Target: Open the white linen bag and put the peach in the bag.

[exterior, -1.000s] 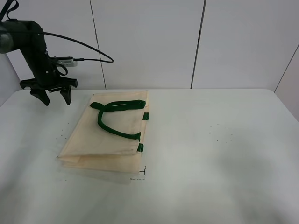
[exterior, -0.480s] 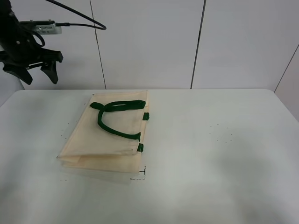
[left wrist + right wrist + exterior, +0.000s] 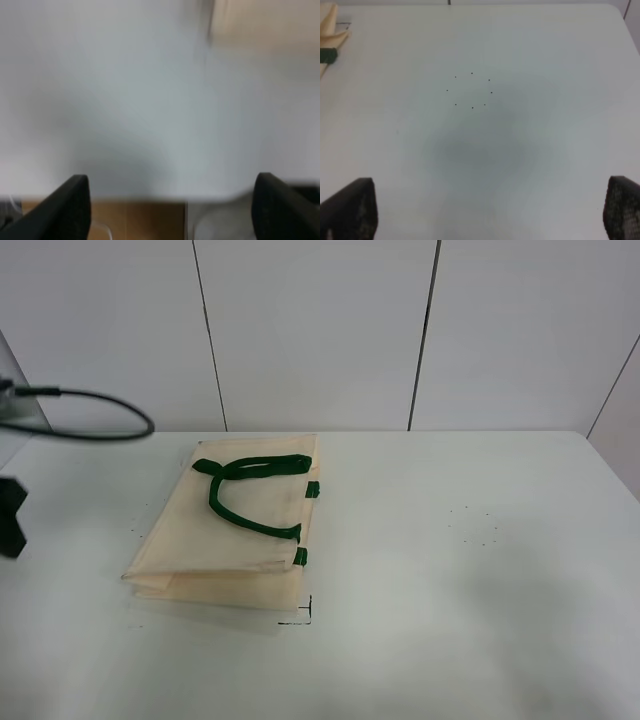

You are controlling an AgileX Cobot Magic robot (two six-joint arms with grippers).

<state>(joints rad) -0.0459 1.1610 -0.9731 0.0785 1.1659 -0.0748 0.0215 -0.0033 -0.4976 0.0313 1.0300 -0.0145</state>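
The white linen bag lies flat and closed on the table, left of the middle, with its dark green handles lying on top. The peach is not in view. My left gripper is open and empty over the table's front edge, away from the bag, which is a cream blur in the blurred left wrist view. Only a black part of the left arm shows in the high view. My right gripper is open and empty above bare table; a bag corner shows far off.
A black cable loops in from the left edge of the high view. A ring of small dark dots marks the table right of the bag, also in the right wrist view. A white panelled wall stands behind the table.
The left arm has swung from beside the bag's far left corner upward and then out past the high view's left edge. The bag has not moved.
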